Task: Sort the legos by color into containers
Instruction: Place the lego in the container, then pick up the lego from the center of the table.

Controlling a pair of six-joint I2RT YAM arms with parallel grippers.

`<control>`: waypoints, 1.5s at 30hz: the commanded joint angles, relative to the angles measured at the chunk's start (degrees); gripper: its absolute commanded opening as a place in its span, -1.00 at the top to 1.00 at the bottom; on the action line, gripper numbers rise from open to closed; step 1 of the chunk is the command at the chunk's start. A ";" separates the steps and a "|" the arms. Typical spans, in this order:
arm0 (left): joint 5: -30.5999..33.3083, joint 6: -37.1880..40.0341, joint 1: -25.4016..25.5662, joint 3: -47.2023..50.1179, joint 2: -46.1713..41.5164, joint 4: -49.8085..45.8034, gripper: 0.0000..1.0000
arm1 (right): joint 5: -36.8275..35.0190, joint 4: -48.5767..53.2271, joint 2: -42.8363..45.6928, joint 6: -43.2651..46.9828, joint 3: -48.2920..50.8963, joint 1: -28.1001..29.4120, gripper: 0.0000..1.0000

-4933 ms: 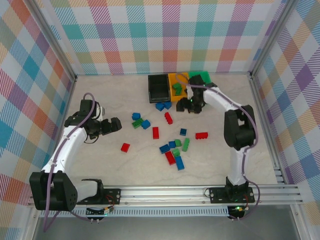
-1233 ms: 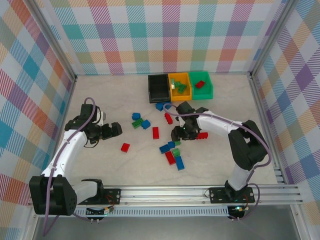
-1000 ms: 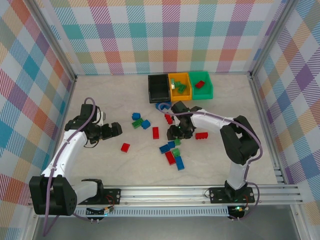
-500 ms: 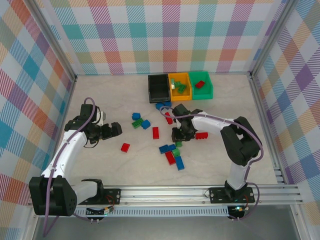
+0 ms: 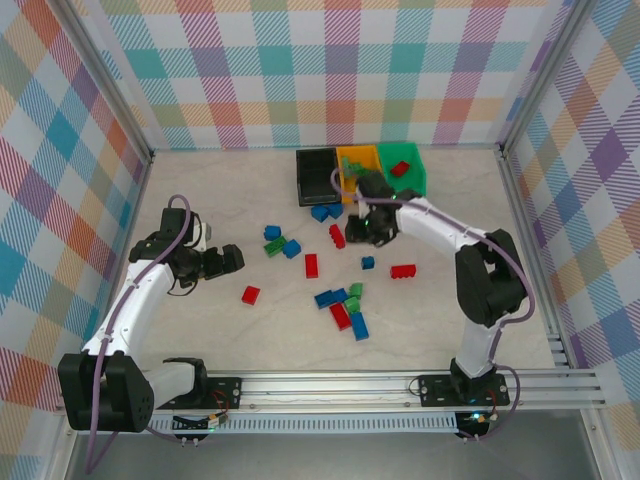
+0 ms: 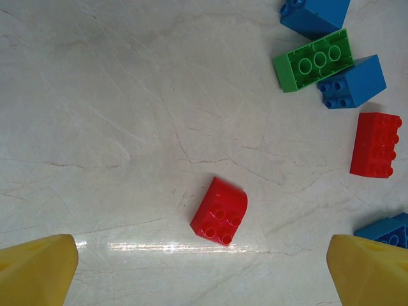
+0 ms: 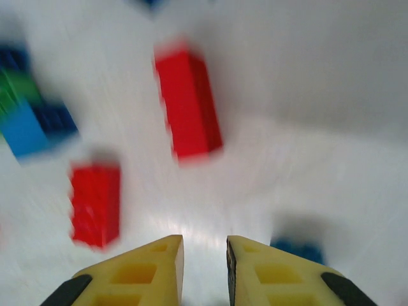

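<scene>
Red, blue and green legos lie scattered mid-table, among them a cluster (image 5: pixel 345 305) and a lone red one (image 5: pixel 250 294). The black (image 5: pixel 300 186), orange-yellow (image 5: pixel 357 150) and green (image 5: pixel 416 172) containers stand in a row at the back. My left gripper (image 5: pixel 228 260) is open wide, and the round-edged red lego (image 6: pixel 220 211) lies on the table ahead of its fingers (image 6: pixel 38 271). My right gripper (image 5: pixel 375 230) hangs just in front of the bins. In the blurred right wrist view its jaws (image 7: pixel 204 245) stand narrowly apart with bare table between them.
A red lego (image 5: pixel 400 168) lies in the green bin and green ones in the orange-yellow bin. Two blue legos (image 5: pixel 322 212) sit just before the black bin. Metal frame posts and checkered walls close in the table. A rail runs along the near edge.
My right gripper dipped into the lego cluster, then swung quickly back toward the bins. One green lego near that cluster is gone from its earlier spot. The left arm stayed still.
</scene>
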State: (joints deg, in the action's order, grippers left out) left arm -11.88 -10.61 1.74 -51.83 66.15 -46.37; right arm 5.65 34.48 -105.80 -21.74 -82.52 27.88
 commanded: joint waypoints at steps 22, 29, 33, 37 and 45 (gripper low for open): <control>1.69 1.11 0.21 -0.73 -1.33 -0.18 -1.00 | 0.46 2.88 -4.51 6.49 -13.24 -4.65 0.05; 0.59 1.12 0.21 -0.82 -0.11 0.13 -0.99 | 1.28 3.87 11.46 4.18 10.56 -0.11 0.04; 0.39 1.16 0.12 -0.98 0.16 0.18 -0.99 | 0.87 3.57 14.16 0.13 18.34 4.40 0.03; 0.22 1.12 0.12 -0.81 0.08 0.23 -0.99 | 1.73 1.16 11.98 -2.64 21.78 6.95 0.02; 0.54 1.12 0.12 -0.74 -0.73 0.14 -0.99 | 1.21 1.12 4.29 -2.52 17.95 9.12 -0.04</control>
State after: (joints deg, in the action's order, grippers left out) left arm -10.90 -10.61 1.74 -51.83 66.17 -46.37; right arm 6.68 36.25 -99.72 -23.35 -62.50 36.58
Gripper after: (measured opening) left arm 0.997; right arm 0.518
